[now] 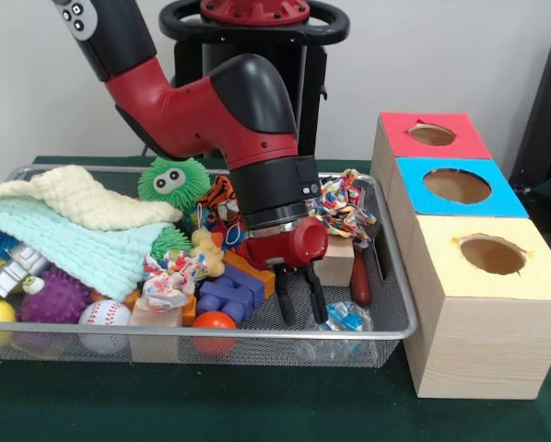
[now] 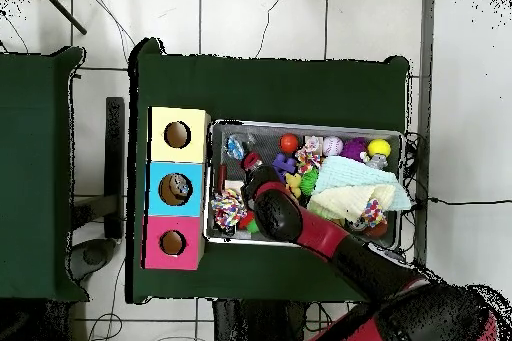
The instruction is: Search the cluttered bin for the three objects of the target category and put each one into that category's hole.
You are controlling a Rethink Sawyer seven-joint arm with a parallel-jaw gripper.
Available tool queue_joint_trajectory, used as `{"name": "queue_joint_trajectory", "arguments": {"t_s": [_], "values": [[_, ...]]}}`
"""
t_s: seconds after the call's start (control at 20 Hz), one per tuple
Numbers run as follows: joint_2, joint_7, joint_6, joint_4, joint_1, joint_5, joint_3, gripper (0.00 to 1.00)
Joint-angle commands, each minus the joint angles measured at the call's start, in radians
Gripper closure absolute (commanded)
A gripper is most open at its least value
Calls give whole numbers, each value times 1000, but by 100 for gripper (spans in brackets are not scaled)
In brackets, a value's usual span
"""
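Three holes top the wooden box point(image 1: 478, 276) beside the wire bin point(image 1: 386, 327) on the green counter point(image 1: 257, 405); which category is wanted cannot be told. Gripper point(image 1: 299, 308) hangs low at the bin's box-side end, jaws parted, holding nothing, just beside a crinkled clear packet point(image 1: 345, 319). Best practice is probably to lower straight, close across the packet's short width, then lift clear of the rim. Its long axis appears to run roughly along the bin's front rim.

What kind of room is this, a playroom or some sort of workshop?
Most likely a robot test lab. A red and black robot arm reaches into a wire mesh bin full of toys on a green-covered table, and loose cables trail over the tiled floor.
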Motion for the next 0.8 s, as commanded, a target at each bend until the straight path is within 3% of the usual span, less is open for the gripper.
{"name": "queue_joint_trajectory", "arguments": {"t_s": [0.05, 0.5, 0.75, 0.8], "values": [[60, 125, 77, -130, -63, -95, 127, 0], [38, 12, 252, -116, -82, -192, 159, 0], [20, 13, 285, -123, -72, -212, 147, 0], [3, 32, 279, -119, -54, -193, 114, 0]]}}
